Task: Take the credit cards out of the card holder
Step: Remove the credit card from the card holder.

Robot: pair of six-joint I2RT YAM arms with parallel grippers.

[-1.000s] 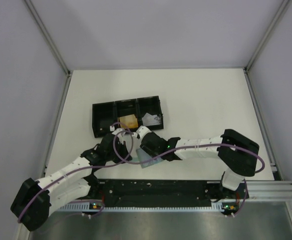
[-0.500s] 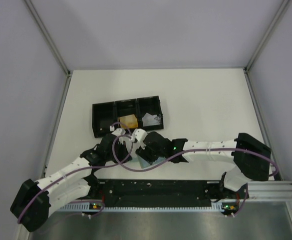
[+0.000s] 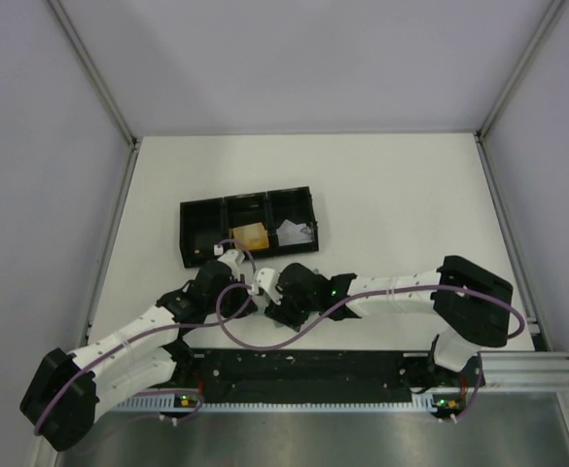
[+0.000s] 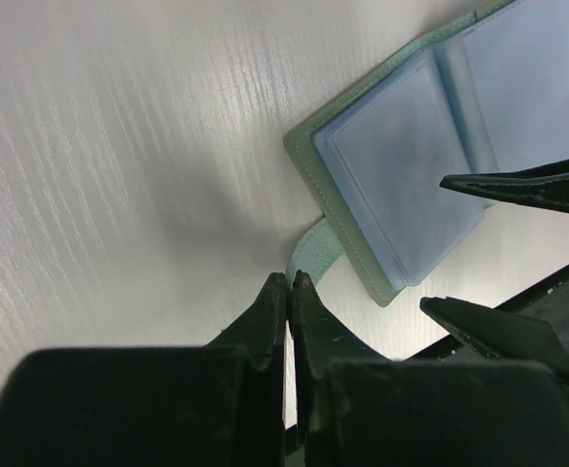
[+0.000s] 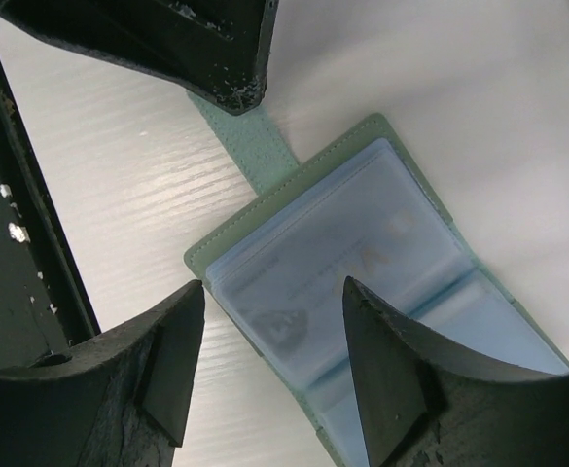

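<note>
The card holder (image 4: 391, 185) lies open on the white table, pale green outside with blue plastic sleeves inside. My left gripper (image 4: 291, 280) is shut on its small green tab (image 5: 250, 146). My right gripper (image 5: 272, 292) hangs open just above the holder's near panel, one finger to each side, gripping nothing. A pale card (image 5: 333, 263) shows faintly through the top sleeve. A tan credit card (image 3: 250, 235) and a silvery one (image 3: 295, 232) lie in the black tray (image 3: 198, 233). In the top view both grippers hide the holder.
The long black three-compartment tray stands just beyond the grippers. A black rail (image 3: 313, 365) runs along the table's near edge, close to the holder. White walls (image 3: 70, 146) enclose the table on three sides.
My right gripper has moved left over the card holder and opened wider, now covering it in the top view. The left gripper has stayed shut on the tab.
</note>
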